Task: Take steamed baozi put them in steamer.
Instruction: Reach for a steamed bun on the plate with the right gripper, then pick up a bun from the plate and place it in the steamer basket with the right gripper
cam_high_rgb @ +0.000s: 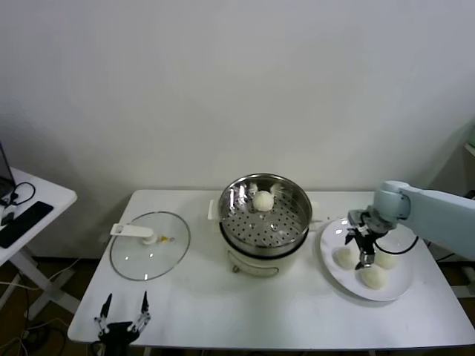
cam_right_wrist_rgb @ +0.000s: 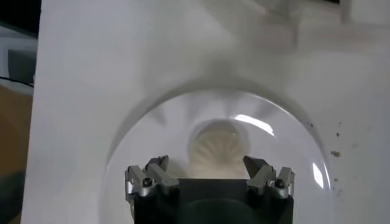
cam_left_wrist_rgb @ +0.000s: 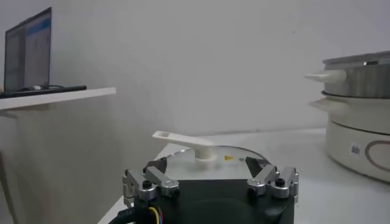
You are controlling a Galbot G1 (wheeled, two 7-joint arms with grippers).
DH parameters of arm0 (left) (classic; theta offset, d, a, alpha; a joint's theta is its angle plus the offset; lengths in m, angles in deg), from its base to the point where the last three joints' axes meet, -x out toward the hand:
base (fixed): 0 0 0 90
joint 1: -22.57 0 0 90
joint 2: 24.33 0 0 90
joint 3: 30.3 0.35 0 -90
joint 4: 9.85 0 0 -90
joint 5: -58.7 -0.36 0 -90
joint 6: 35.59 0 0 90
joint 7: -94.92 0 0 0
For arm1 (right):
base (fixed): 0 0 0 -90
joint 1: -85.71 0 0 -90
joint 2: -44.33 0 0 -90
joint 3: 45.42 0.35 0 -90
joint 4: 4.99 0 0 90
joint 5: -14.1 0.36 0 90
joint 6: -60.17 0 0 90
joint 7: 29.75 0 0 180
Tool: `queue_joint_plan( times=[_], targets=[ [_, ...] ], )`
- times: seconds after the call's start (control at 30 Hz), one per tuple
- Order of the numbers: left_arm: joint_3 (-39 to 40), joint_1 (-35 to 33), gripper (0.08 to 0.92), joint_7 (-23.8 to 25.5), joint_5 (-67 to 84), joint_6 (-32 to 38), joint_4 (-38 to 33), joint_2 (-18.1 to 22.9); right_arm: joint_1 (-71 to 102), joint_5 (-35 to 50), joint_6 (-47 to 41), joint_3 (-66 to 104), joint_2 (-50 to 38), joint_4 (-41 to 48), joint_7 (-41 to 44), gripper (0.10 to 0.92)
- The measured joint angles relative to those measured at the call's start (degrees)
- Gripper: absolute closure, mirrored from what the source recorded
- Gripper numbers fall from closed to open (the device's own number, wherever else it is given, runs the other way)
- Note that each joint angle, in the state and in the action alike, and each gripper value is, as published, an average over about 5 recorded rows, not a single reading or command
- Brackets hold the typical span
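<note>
The steamer (cam_high_rgb: 266, 215), a shiny steel basket with a perforated floor on a white base, stands mid-table with one steamed baozi (cam_high_rgb: 263, 200) inside at its far side. Three more cream-white baozi lie on a white plate (cam_high_rgb: 406, 242) to the right: one (cam_high_rgb: 345, 257), one (cam_high_rgb: 372, 277) and one (cam_high_rgb: 387, 259). My right gripper (cam_high_rgb: 358, 251) is open and hangs over the plate among them. In the right wrist view its open jaws (cam_right_wrist_rgb: 207, 171) straddle a pleated baozi (cam_right_wrist_rgb: 218, 148) just ahead, not touching it. My left gripper (cam_high_rgb: 123, 320) is open and parked at the table's front left corner.
A flat glass lid (cam_high_rgb: 148, 246) with a white handle lies left of the steamer; it also shows in the left wrist view (cam_left_wrist_rgb: 194, 145), ahead of the left gripper (cam_left_wrist_rgb: 207, 169). The steamer's side (cam_left_wrist_rgb: 359, 109) shows there too. A side table (cam_high_rgb: 30, 211) with cables stands far left.
</note>
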Motion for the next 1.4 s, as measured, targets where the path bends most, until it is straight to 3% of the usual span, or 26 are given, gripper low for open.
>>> queue_joint_plan(
  times=[0.5, 0.73, 0.9, 1.4],
  targets=[
    [-0.36, 0.41, 0.177, -0.05, -0.15, 0.22, 0.67, 0.0, 5.61, -3.97, 0.0, 5.17, 2.12, 3.87, -1.24, 0.206],
    [-0.39, 0.5, 0.177, -0.09, -0.3, 0.35, 0.92, 0.0, 6.48, -4.79, 0.0, 6.47, 2.19, 4.35, -1.32, 0.302],
    [-0.44, 0.42, 0.177, -0.13, -0.39, 0.39, 0.79, 0.0, 5.49, -4.46, 0.01, 6.21, 1.75, 3.69, -1.0, 0.32],
    [-0.63, 0.36, 0.177, -0.22, -0.47, 0.68, 0.74, 0.0, -18.36, 9.09, -0.74, -8.6, 1.39, -5.43, 2.8, 0.321]
  ],
)
